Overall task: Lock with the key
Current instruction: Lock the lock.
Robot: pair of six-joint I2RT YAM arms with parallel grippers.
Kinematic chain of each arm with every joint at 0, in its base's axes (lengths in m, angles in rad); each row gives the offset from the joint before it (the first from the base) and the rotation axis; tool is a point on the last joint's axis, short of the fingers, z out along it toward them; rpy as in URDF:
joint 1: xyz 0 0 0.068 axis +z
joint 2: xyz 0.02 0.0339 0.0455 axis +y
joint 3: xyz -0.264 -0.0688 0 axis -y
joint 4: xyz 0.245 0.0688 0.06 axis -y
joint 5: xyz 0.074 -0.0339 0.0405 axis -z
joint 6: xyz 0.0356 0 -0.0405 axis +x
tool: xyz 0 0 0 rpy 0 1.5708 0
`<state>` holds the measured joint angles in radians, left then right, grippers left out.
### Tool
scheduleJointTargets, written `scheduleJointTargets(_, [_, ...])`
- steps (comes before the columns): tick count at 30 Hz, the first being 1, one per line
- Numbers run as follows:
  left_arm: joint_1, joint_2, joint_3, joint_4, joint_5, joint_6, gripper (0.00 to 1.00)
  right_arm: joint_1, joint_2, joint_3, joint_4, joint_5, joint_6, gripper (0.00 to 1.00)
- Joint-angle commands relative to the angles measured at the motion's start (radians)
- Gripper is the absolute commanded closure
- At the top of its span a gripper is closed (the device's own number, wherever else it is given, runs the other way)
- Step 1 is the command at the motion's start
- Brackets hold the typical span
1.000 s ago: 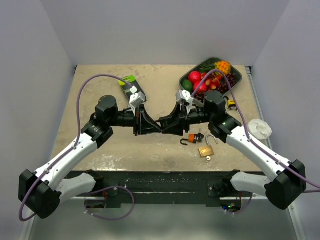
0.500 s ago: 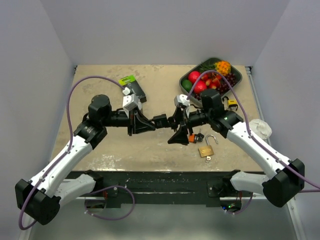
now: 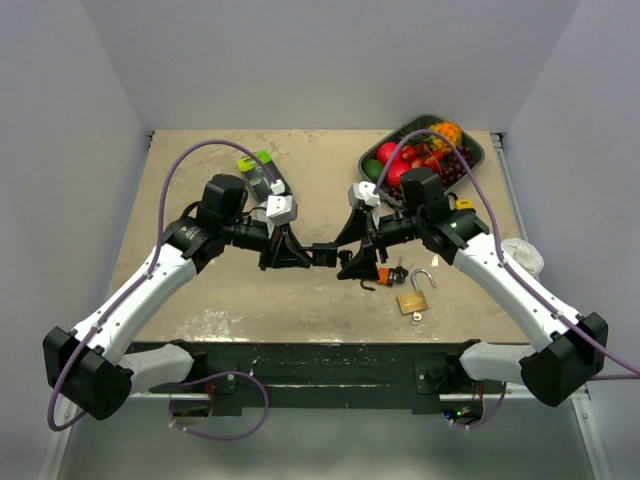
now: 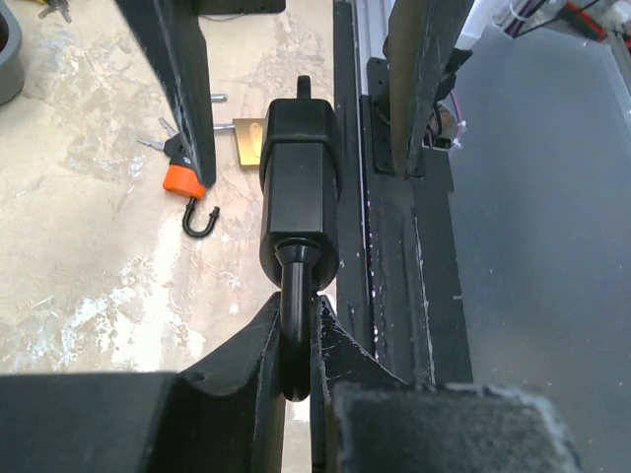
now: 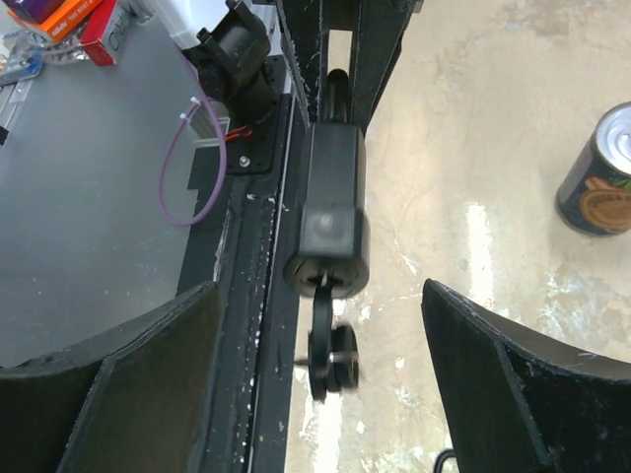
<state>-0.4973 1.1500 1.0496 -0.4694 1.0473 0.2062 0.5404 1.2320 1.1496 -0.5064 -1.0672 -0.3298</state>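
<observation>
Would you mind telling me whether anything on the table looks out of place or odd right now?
Two padlocks lie on the table with their shackles open: the orange padlock and, just beside it, the brass padlock. Nothing looks spilled or damaged; the fruit sits inside its tray.

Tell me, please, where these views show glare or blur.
Right wrist: a bright glare streak on the table, and the key under the black padlock looks motion-blurred. Left wrist: the left claw looks soft nearest the lens. Top: evenly lit.

Lock (image 4: 299, 158) left of padlock (image 3: 414, 300), above table (image 3: 250, 310)
</observation>
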Motion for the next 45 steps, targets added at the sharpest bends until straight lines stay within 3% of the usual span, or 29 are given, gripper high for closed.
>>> scheduleJointTargets(1, [-0.015,0.022,0.102,-0.077,0.054,0.142,1.00,0.042,0.017,-0.005,0.089,-0.007,0.057,0.16])
scheduleJointTargets(4, [-0.020,0.037,0.113,-0.080,0.053,0.145,1.00,0.078,0.030,-0.007,0.141,0.029,0.084,0.25])
scheduleJointTargets(8, [-0.020,0.057,0.133,-0.109,0.046,0.154,1.00,0.098,0.046,-0.004,0.152,0.056,0.087,0.50])
scheduleJointTargets(9, [-0.020,0.062,0.141,-0.115,0.039,0.159,1.00,0.098,0.046,-0.005,0.157,0.061,0.087,0.61])
scheduleJointTargets(11, [-0.018,0.063,0.145,-0.112,0.023,0.147,1.00,0.105,0.052,-0.008,0.158,0.073,0.087,0.74])
scheduleJointTargets(12, [-0.014,0.068,0.156,-0.112,0.010,0.142,1.00,0.108,0.052,-0.008,0.158,0.079,0.086,0.91])
scheduleJointTargets(13, [-0.007,0.073,0.161,-0.117,0.013,0.141,1.00,0.116,0.055,-0.007,0.158,0.087,0.084,1.00])
scheduleJointTargets(16, [0.026,0.079,0.170,-0.109,0.014,0.098,1.00,0.116,0.055,-0.013,0.184,0.141,0.109,1.00])
scheduleJointTargets(17, [0.055,0.077,0.165,-0.083,0.016,0.047,0.90,0.116,0.054,-0.017,0.219,0.162,0.148,1.00])
scheduleJointTargets(18, [0.072,0.065,0.144,-0.063,0.031,0.014,0.66,0.116,0.049,-0.022,0.250,0.173,0.176,1.00])
scheduleJointTargets(20, [0.142,0.047,0.112,0.023,0.049,-0.129,0.46,0.115,0.041,-0.040,0.366,0.209,0.288,1.00])
scheduleJointTargets(21, [0.172,0.022,0.071,0.058,0.065,-0.180,0.30,0.115,0.040,-0.050,0.414,0.220,0.322,1.00])
scheduleJointTargets(22, [0.204,0.005,0.044,0.154,0.074,-0.314,0.22,0.113,0.040,-0.056,0.458,0.233,0.380,1.00])
scheduleJointTargets(24, [0.316,-0.053,-0.032,0.279,0.035,-0.486,0.15,0.113,0.038,-0.065,0.570,0.309,0.483,1.00])
scheduleJointTargets(28, [0.532,-0.111,-0.146,0.533,0.017,-0.995,0.06,0.115,0.050,-0.091,0.776,0.461,0.641,1.00])
scheduleJointTargets(32, [0.626,-0.095,-0.161,0.370,-0.012,-1.180,0.04,0.128,0.115,-0.030,0.855,0.573,0.698,1.00])
scheduleJointTargets(34, [0.631,-0.113,-0.230,0.432,-0.012,-1.346,0.03,0.145,0.153,-0.005,0.884,0.625,0.715,1.00])
scheduleJointTargets(39, [0.625,-0.226,-0.267,0.403,-0.147,-1.452,0.01,0.228,0.214,0.071,0.879,0.743,0.699,1.00])
scheduleJointTargets(45, [0.605,-0.291,-0.232,0.210,-0.309,-1.421,0.01,0.331,0.294,0.156,0.856,0.823,0.680,1.00])
